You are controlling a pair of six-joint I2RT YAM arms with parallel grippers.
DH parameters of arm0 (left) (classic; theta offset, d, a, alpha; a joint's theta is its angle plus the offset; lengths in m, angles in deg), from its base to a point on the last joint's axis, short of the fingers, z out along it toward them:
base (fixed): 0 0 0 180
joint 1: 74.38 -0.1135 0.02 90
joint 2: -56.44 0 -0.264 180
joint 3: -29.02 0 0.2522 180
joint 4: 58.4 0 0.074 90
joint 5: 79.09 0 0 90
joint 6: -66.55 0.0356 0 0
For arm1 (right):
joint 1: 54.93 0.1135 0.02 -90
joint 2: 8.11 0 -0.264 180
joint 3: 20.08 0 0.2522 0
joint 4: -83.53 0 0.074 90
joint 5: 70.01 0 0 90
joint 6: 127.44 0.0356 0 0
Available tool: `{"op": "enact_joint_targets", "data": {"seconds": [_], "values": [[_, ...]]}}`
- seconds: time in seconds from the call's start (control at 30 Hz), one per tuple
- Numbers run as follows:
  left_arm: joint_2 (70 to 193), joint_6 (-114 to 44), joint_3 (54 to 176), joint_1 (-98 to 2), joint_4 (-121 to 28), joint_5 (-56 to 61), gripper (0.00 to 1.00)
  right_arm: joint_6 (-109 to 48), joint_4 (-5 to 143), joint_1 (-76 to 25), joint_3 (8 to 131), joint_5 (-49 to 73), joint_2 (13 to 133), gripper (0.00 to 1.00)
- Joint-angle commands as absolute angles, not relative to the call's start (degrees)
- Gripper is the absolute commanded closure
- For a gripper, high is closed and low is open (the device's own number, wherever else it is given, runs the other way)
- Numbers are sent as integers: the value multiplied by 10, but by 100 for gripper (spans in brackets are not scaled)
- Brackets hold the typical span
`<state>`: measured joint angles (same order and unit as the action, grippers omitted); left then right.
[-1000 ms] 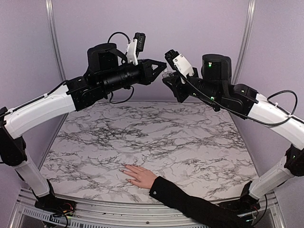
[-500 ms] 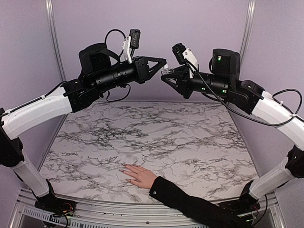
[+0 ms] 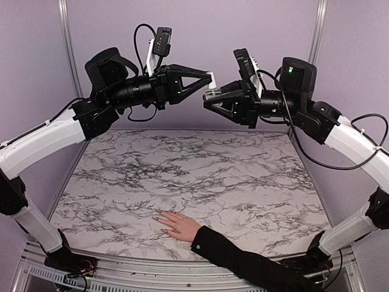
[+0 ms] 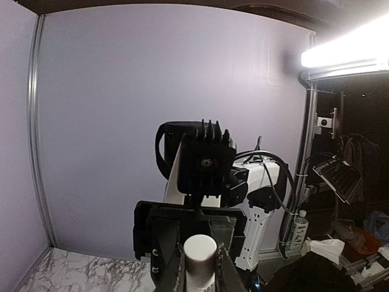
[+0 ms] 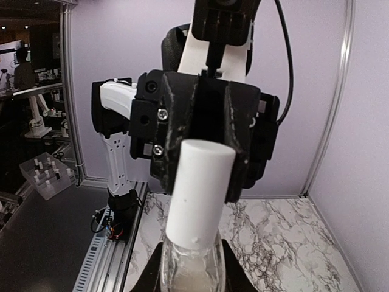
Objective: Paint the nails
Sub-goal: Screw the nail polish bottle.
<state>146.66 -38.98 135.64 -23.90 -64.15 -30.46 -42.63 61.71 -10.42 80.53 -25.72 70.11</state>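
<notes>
A: What has the left claw got?
B: Its fingers are pressed together on a white cap, whose round end shows between them in the left wrist view. The right claw faces it tip to tip, clamped on a small clear bottle. The cap sits at that bottle's neck, leaning a little.
A: And where are the nails?
B: Far below the claws, on a pale hand. It lies flat, palm down, near the front edge of the marble table, fingers spread and pointing left. A black sleeve covers the arm. The nails are tiny specks at the fingertips, and whether they carry any colour cannot be told.
A: What has changed over the last second?
B: Both arms have swung up and levelled out, so the claws meet higher in front of the back wall. The hand has not moved.
</notes>
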Motion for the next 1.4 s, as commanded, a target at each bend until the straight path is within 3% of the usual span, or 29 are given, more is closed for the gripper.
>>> {"op": "enact_joint_targets", "data": {"seconds": [0.0, 0.27, 0.4, 0.53, 0.67, 0.8, 1.1, 1.37], "values": [[1509, -381, 1345, -244, -562, -446, 100, -379, 781, -97, 842, -369, 687, 100], [1527, -399, 1365, -258, -562, -501, 100, -353, 792, -82, 847, -392, 690, 100], [1518, -398, 1366, -265, -563, -466, 91, -372, 769, -82, 842, -380, 687, 100], [1479, -382, 1350, -279, -563, -353, 68, -401, 740, -82, 826, -346, 678, 100], [1433, -359, 1322, -285, -562, -234, 54, -418, 728, -83, 793, -287, 665, 100], [1397, -354, 1299, -287, -563, -130, 46, -439, 668, -82, 792, -147, 667, 100], [1402, -361, 1327, -230, -554, 24, 44, -498, 623, -45, 782, 235, 683, 100], [1467, -404, 1390, -196, -544, 96, 42, -528, 606, -14, 786, 371, 707, 100]]}}
